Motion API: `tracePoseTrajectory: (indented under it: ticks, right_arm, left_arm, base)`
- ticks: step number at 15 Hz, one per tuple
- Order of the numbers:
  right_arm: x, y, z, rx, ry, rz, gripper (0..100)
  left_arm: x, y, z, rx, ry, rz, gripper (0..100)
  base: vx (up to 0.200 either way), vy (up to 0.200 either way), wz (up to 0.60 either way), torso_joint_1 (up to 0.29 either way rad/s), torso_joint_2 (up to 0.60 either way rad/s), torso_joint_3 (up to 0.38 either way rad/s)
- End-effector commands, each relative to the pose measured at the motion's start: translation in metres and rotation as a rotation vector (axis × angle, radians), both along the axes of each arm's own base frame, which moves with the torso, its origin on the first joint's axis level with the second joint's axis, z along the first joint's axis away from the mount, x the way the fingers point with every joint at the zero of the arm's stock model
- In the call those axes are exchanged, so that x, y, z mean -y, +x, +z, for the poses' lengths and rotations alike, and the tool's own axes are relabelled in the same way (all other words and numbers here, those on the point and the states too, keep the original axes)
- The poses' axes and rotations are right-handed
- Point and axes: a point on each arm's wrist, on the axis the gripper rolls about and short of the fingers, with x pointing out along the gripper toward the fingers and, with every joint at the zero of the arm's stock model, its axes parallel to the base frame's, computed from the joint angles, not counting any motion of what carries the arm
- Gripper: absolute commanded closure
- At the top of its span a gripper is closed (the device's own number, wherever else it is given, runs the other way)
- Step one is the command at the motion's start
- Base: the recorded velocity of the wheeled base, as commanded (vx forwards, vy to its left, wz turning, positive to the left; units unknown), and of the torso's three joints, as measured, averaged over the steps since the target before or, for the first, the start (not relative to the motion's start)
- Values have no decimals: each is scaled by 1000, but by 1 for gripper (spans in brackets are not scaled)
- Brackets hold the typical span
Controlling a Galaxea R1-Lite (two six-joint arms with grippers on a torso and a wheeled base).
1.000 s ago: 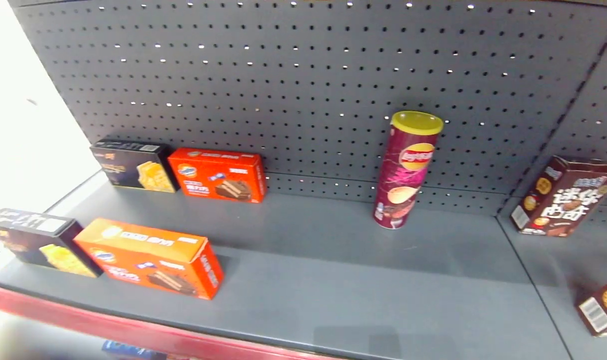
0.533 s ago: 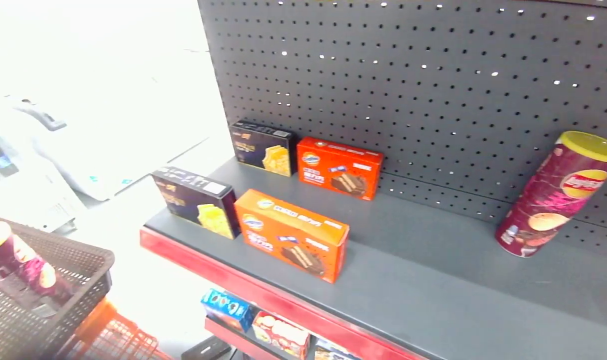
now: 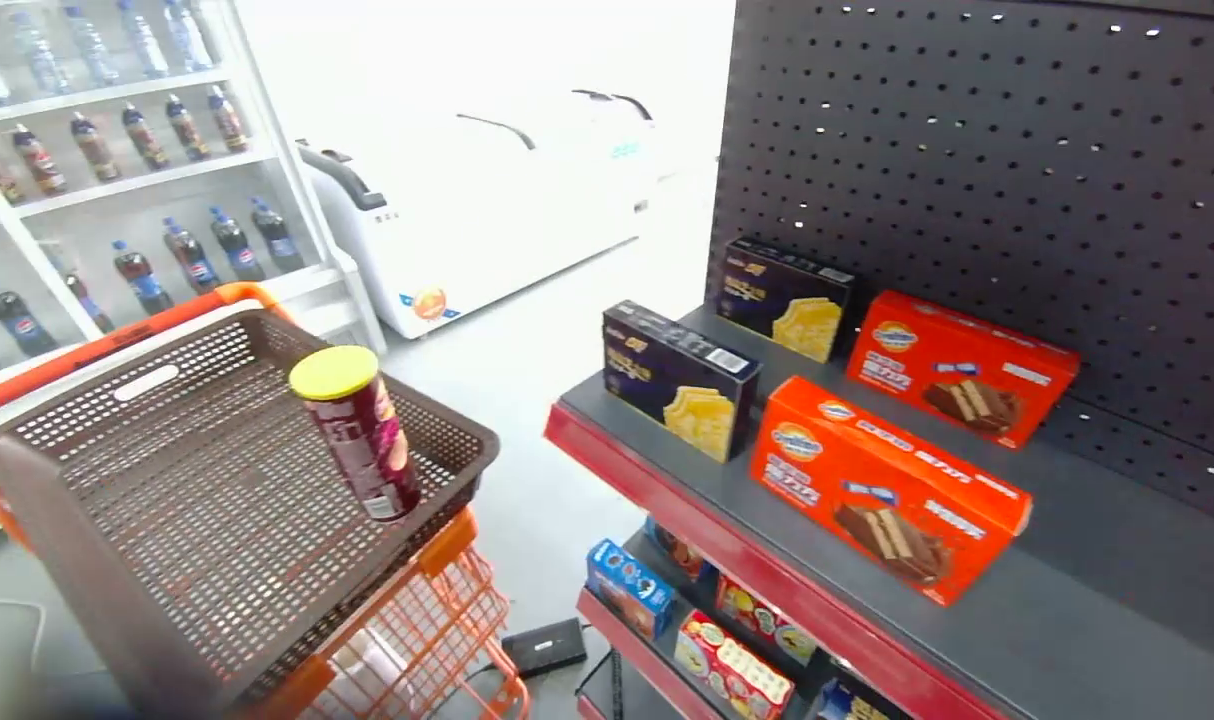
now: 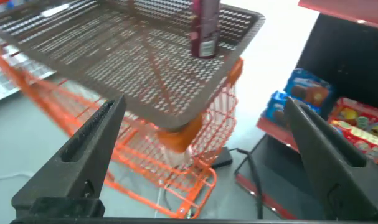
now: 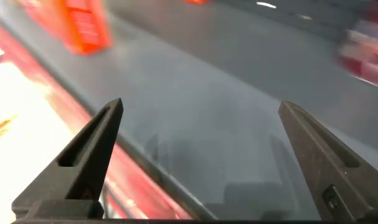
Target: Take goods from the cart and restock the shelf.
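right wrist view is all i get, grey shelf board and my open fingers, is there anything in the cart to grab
Observer: Yes. One chip can with a yellow lid stands in the brown basket on top of the orange cart.
Operator: which arm is better placed for it
Observer: Probably the left. The left gripper is open and points toward the basket, with the can ahead of it.
Operator: whats on the shelf already
Observer: At the end of the shelf nearest the cart, a front dark box stands beside a front orange box. A rear dark box and a rear orange box stand behind them.
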Motion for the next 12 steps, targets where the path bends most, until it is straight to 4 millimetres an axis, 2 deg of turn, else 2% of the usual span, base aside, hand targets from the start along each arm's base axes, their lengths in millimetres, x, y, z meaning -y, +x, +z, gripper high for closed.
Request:
tracePoseTrajectory:
  ticks: [1,2,9,10,11,12]
  right_arm:
    - [0,0,0,-1,0,0,0]
    - [0,0,0,-1,0,0,0]
    - [0,0,0,0,0,0,0]
    - [0,0,0,-1,0,0,0]
    - [0,0,0,-1,0,0,0]
    - [0,0,0,0,0,0,0]
  left_arm:
    - [0,0,0,0,-2,2,0]
    - [0,0,0,0,-3,0,0]
    - [0,-1,4,15,12,-12,0]
    - [1,-4,17,44,42,-47,0]
    - [2,3,37,-56,89,-132,0]
    - [2,9,51,-103,92,-139,0]
  base:
    - [0,0,600,-2,7,2]
    - [0,0,600,-2,-2,2]
    - [0,0,0,0,0,0]
    - [0,0,0,0,0,0]
    - [0,0,0,0,0,0]
    - [0,0,0,0,0,0]
